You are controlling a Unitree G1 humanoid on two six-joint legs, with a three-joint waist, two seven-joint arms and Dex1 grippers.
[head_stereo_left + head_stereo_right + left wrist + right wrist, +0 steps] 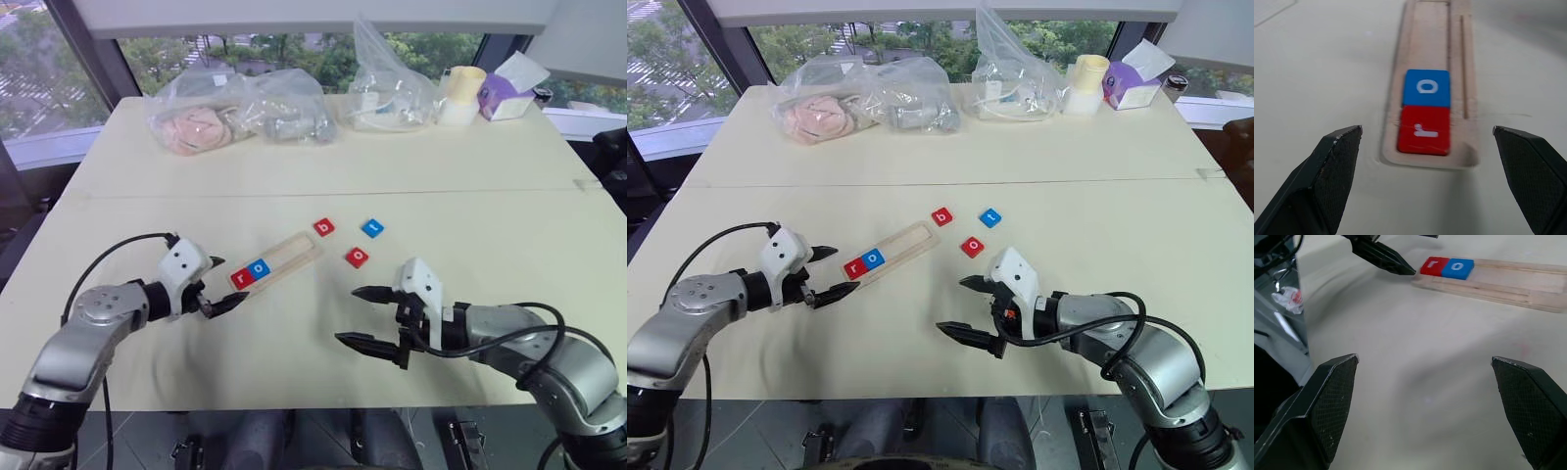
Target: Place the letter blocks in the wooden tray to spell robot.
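Here, r point(242, 275) and blue o point(259, 266) sit in tray's point(294, 251) near end | b point(323, 227), red o point(357, 258), t point(372, 228) loose beyond tray | left claw point(217, 284) released beside tray, right claw point(367, 318) released, empty | next likely: fetch b.

We see a pale-wood tray point(279, 261) holding a red "r" tile point(241, 276) and a blue "o" tile point(259, 267), letters white. Loose on the cream table point(323, 147) lie a red "b" tile point(323, 227), a blue tile point(372, 228) and a red "o" tile point(357, 258).
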